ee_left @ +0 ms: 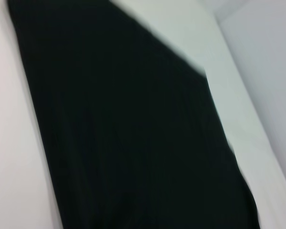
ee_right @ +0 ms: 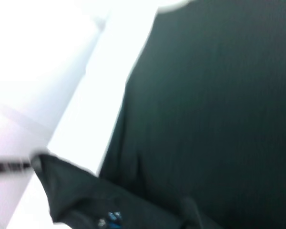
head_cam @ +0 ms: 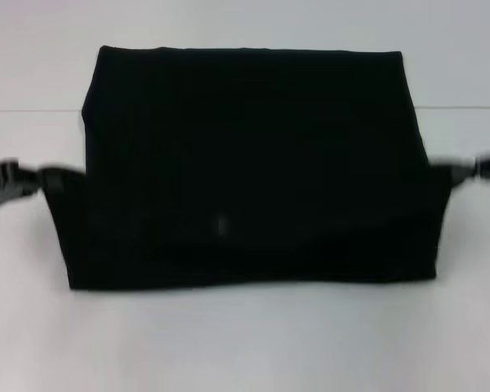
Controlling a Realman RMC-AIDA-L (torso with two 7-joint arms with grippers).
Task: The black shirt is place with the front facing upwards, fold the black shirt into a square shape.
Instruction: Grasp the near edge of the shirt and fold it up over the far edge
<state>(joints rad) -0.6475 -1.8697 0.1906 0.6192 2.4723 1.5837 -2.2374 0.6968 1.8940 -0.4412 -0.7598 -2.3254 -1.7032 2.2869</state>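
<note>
- Two grippers at the shirt's side edges: left gripper (head_cam: 45,178) at mid-left of frame looks pinched on cloth.
- Black shirt (head_cam: 253,163) fills centre, partly folded; soft, light, will sag — hold the edges.
- Right gripper (head_cam: 461,170) mid-right, likewise pinching cloth.

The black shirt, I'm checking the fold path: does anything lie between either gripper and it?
Nothing visible does. The left gripper and right gripper are already at opposite side edges of the black shirt, with only bare white table around it.
</note>
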